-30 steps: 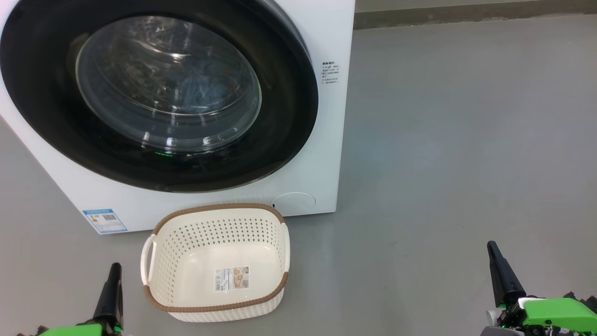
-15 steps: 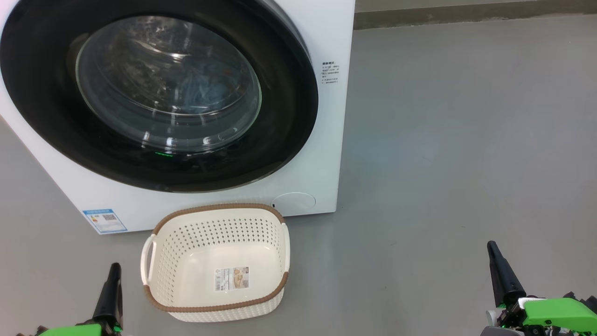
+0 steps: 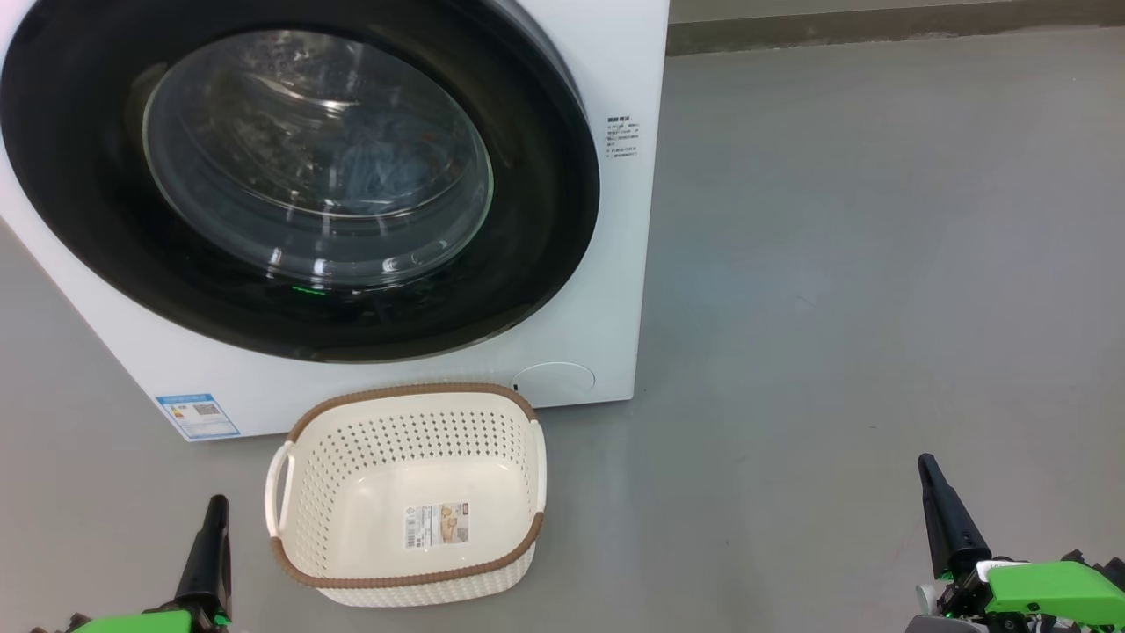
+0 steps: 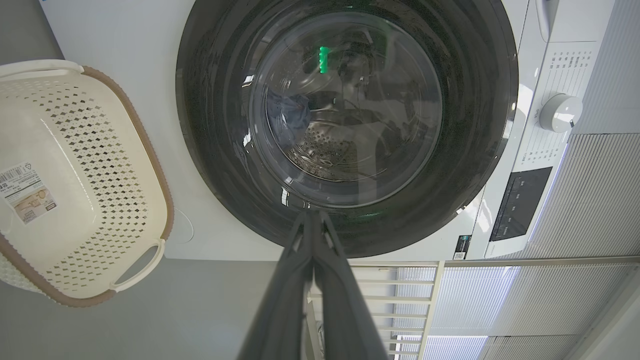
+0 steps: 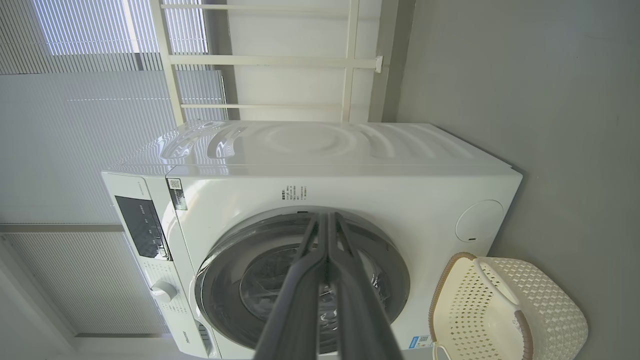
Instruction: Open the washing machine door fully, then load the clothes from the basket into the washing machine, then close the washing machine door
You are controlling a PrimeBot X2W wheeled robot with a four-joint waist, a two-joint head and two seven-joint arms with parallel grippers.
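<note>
The washing machine door (image 3: pixel 299 176) sits shut against the front of the washing machine (image 3: pixel 606 290), its glossy black ring framing the bulging glass. Through the glass the clothes (image 3: pixel 387 171) lie inside the drum as a dim light blue bundle with a few orange flecks. A green light glints low on the door ring.

On the white front, right of the door, is a small block of grey print (image 3: pixel 621 136), too fine to read. A round cover (image 3: pixel 554 380) sits at the lower right corner. At the lower left is a blue label (image 3: pixel 198 415) with a QR code; its words are not legible. The left wrist view shows a white knob (image 4: pixel 561 113) and a dark panel (image 4: pixel 520 202) with tiny unreadable captions.

The basket (image 3: pixel 404 440) stands on the grey floor (image 3: pixel 835 264) just in front of the machine. On its bare bottom is a paper sticker (image 3: pixel 437 525) with a barcode and a small picture, its text unreadable.

Nearest, the left gripper (image 3: pixel 216 503) is left of the basket and the right gripper (image 3: pixel 925 462) is well off to the right. Both have their fingers pressed together, and neither holds anything.
</note>
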